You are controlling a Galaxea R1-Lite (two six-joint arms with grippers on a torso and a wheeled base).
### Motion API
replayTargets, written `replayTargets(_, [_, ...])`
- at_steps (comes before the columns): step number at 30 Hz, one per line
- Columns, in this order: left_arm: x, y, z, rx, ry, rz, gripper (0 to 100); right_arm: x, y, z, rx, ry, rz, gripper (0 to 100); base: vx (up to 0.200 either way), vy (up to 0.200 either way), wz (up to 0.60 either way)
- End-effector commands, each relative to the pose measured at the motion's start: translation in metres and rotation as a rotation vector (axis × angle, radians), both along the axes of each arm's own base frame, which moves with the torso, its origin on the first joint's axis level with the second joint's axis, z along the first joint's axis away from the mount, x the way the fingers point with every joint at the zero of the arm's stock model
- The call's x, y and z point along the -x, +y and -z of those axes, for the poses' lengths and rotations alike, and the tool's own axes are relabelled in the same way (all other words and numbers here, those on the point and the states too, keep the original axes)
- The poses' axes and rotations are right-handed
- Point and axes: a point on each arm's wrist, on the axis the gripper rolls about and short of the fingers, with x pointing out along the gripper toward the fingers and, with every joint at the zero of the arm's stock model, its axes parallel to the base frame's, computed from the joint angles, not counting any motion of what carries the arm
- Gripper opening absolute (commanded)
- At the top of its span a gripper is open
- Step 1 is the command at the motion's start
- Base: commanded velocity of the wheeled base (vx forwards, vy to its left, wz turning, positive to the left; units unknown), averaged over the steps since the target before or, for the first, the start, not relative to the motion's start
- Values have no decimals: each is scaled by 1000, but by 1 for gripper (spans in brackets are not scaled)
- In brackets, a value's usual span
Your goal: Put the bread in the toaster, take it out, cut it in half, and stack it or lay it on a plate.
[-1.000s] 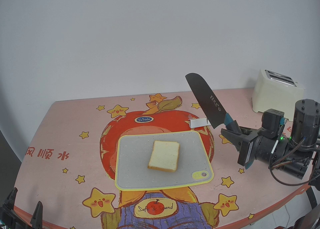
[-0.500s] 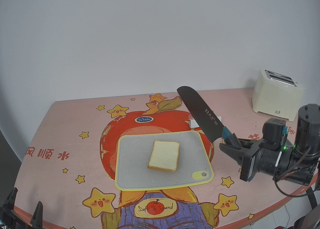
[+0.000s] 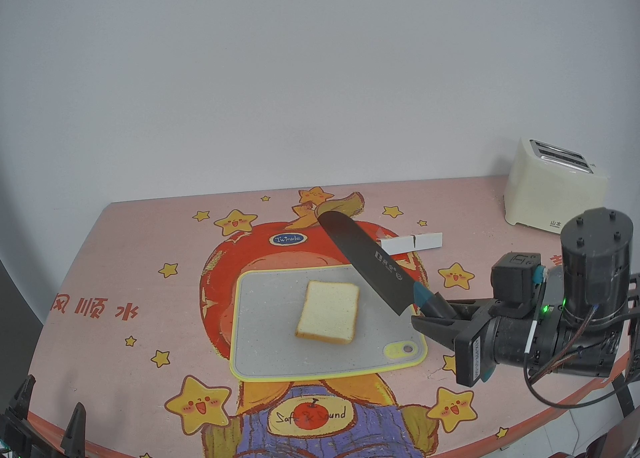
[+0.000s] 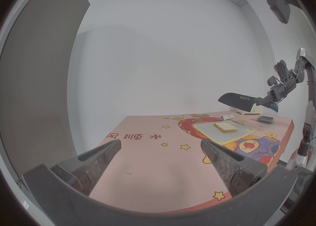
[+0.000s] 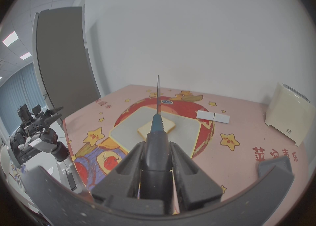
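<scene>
My left gripper [image 4: 161, 149] hangs at the near edge of the table [image 3: 133, 319], fingers apart, holding nothing. My right gripper [image 3: 441, 317] is clamped on the handle of the knife [image 3: 370, 258], its blade raised and slanting over the right side of the cutting board [image 3: 267, 339], clear of the bread [image 3: 328, 312]. The slice lies flat and whole mid-board, so I judge cutting and plating remain. It looks untoasted. Far right stands the toaster [image 3: 553, 189], the inside of its slots hidden.
</scene>
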Motion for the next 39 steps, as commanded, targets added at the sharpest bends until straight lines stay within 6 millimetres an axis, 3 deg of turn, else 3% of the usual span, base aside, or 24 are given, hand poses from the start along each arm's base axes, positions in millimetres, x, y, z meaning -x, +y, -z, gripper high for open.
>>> replayTargets(1, [0,0,5,-1,7,0,100,-1,4,-25,-13,-4,-10,0,0,0,0])
replayTargets(11, [-1,0,5,-1,6,-2,100,-2,3,-18,-28,77,-125,0,0,0,0])
replayTargets(19, [0,0,5,-4,2,0,100,-22,-17,-18,-59,100,-221,0,0,0,0])
replayTargets(34, [0,-1,3,-27,-12,36,100,-33,-28,2,62,77,-235,0,0,0,0])
replayTargets(39, [6,-2,-33,-20,-366,80,100,-35,-28,2,61,73,-229,0,0,0,0])
